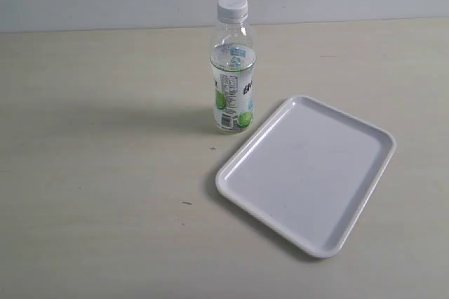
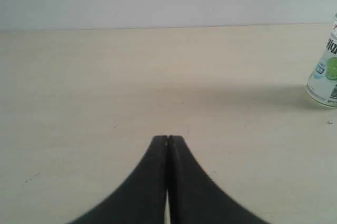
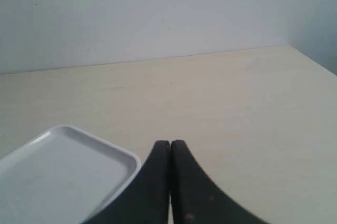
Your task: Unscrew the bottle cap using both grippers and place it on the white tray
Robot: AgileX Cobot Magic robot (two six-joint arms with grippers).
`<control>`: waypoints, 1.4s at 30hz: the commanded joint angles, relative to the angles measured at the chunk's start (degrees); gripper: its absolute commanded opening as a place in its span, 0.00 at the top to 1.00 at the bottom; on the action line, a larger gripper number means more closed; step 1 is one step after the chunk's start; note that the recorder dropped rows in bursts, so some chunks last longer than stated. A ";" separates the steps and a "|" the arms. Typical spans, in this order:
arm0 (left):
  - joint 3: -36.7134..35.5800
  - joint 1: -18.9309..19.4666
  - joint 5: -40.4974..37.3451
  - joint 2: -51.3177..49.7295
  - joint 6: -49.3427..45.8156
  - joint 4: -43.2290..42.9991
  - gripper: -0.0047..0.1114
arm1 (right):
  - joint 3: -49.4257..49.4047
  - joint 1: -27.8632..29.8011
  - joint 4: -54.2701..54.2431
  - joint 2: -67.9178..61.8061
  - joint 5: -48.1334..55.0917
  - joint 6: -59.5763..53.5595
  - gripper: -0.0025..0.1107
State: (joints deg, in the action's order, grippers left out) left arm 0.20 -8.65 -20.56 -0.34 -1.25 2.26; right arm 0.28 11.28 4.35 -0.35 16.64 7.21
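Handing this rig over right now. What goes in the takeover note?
The left gripper is shut and empty, over the beige table.
The right gripper is shut and empty, by a corner of the flat glossy white rectangular tray.
The clear plastic lime-label bottle stands upright beside the tray, not touching it; its small ribbed white screw cap is on.
Done: nothing. Left: hold the bottle, unscrew the cap, set it on the tray.

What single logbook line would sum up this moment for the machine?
stage: not started | white ribbed plastic cap: on upright clear plastic bottle | flat white rectangular tray: nothing on it | left gripper: shut | right gripper: shut
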 commanded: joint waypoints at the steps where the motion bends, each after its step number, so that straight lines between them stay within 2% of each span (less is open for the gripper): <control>1: -0.20 0.11 1.06 0.34 -4.44 -3.83 0.96 | -0.28 0.51 0.08 0.26 -0.35 0.11 0.98; 3: -0.20 0.11 4.57 0.34 -6.05 -4.38 0.96 | -0.28 0.51 0.08 0.26 -0.35 0.11 0.98; 7: -0.20 0.11 13.68 0.34 -3.92 1.37 0.96 | -0.28 0.51 0.08 0.26 -0.35 0.11 0.98; 11: -0.20 0.11 24.25 0.34 5.42 13.69 0.96 | -0.28 0.51 0.08 0.26 -0.35 0.11 0.98; 13: -0.20 0.11 29.24 0.34 6.44 16.67 0.96 | -0.28 0.51 0.08 0.26 -0.35 0.11 0.98; 17: -0.20 0.11 39.61 0.34 6.61 17.17 0.96 | -0.28 0.51 0.08 0.26 -0.47 0.11 0.98; 20: -0.20 0.11 50.56 0.34 11.72 15.96 0.96 | -0.28 0.51 0.08 0.26 -0.47 0.11 0.98; 22: -0.20 0.11 56.76 -1.20 14.60 13.45 0.96 | -0.28 0.51 0.08 0.26 -0.47 0.11 0.98; 25: 4.38 0.11 60.17 -6.52 15.44 6.61 0.96 | -0.28 0.51 0.08 0.26 -0.47 0.11 0.98; 26: 9.43 0.11 60.18 -12.58 15.44 2.80 0.96 | -0.28 0.51 0.08 0.26 -0.47 0.11 0.98; 27: 11.54 0.11 60.18 -15.59 15.55 1.58 0.96 | -0.28 0.51 0.08 0.26 -0.47 0.11 0.98; 30: 23.54 0.11 60.06 -37.55 17.19 -8.20 0.96 | -0.28 0.40 0.08 0.26 -0.47 0.11 0.98; 33: 30.33 0.11 60.73 -56.76 28.69 -21.85 0.96 | -0.28 0.40 0.08 0.26 -0.47 0.11 0.98; 34: 32.69 0.11 63.96 -66.68 33.28 -30.12 0.96 | -0.28 0.40 0.08 0.26 -0.47 0.11 0.98; 35: 33.60 0.11 67.89 -73.45 33.65 -34.36 0.96 | -0.28 0.40 0.08 0.26 -0.47 0.11 0.98; 38: 36.66 0.11 86.01 -91.78 28.30 -42.72 0.96 | -0.28 0.40 0.08 0.26 -0.47 0.11 0.98; 40: 39.76 0.01 90.29 -101.85 23.92 -47.68 0.94 | -0.28 0.40 0.08 0.26 -0.47 0.11 0.98; 41: 41.17 0.01 90.45 -105.75 23.50 -48.99 0.90 | -0.28 0.40 0.08 0.26 -0.47 0.11 0.98; 42: 42.98 0.01 90.52 -109.69 23.50 -50.41 0.81 | -0.28 0.40 0.08 0.26 -0.47 0.11 0.98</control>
State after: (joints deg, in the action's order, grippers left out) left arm 40.55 -8.65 67.60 -104.55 23.55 -45.33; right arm 0.28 11.28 4.35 -0.35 16.64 7.21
